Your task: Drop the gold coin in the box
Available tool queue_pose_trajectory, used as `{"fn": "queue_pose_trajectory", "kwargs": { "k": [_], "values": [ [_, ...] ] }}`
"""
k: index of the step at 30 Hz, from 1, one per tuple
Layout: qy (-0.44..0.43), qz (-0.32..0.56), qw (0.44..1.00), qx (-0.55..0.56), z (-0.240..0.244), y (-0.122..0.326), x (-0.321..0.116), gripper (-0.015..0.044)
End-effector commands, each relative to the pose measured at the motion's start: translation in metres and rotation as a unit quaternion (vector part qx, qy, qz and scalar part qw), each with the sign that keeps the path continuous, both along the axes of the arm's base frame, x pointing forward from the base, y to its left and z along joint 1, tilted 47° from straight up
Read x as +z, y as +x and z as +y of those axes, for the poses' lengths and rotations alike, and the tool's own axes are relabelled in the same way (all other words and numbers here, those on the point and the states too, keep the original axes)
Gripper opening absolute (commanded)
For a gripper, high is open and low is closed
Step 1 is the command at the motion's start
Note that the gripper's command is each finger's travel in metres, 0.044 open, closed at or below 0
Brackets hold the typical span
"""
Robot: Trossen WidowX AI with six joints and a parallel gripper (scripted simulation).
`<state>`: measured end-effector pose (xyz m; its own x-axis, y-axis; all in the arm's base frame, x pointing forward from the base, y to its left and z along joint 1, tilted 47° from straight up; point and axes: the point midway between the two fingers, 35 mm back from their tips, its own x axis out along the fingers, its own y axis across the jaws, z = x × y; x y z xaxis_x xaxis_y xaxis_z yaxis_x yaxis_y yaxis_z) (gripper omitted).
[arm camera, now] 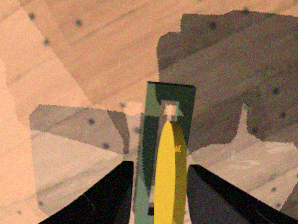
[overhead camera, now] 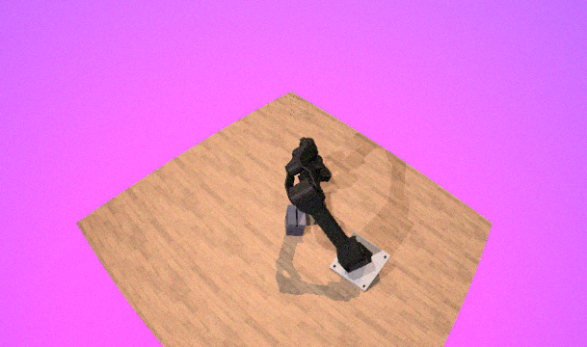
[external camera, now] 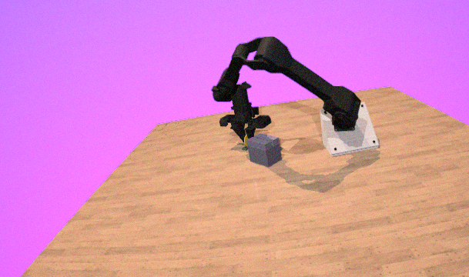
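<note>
The gold coin (external camera: 246, 141) (arm camera: 165, 197) stands on edge in the dark-green holder (arm camera: 187, 100), its lower part in the wrist view cut off by the frame. My gripper (external camera: 248, 138) (arm camera: 160, 173) is low over the holder, partly open, with one finger on each side of the coin. In the wrist view a gap shows between the left finger and the coin; the right finger is very near the coin's other side, and contact cannot be told. The closed grey box (overhead camera: 294, 229) (external camera: 264, 152) stands close beside the holder, its slot a dark line in the lid. In the top view the arm hides coin and holder.
The wooden table (overhead camera: 192, 202) (external camera: 180, 215) bears the arm's white base plate (overhead camera: 365, 283) (external camera: 351, 146), to the right of the box. The arm arches over from the base to the holder. The box is the nearest obstacle to my fingers.
</note>
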<state>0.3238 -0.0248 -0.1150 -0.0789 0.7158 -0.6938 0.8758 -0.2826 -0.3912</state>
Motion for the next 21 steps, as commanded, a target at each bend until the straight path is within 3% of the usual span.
{"fn": "queue_pose_trajectory", "kwargs": {
  "k": [1, 3, 21],
  "values": [
    [0.004, 0.005, 1.000, -0.003, 0.002, -0.002, -0.002, 0.0029],
    [0.004, 0.005, 1.000, -0.003, 0.002, -0.002, -0.002, 0.0000],
    [-0.005, -0.006, 1.000, 0.004, -0.012, 0.000, 0.010, 0.0000]
  ]
}}
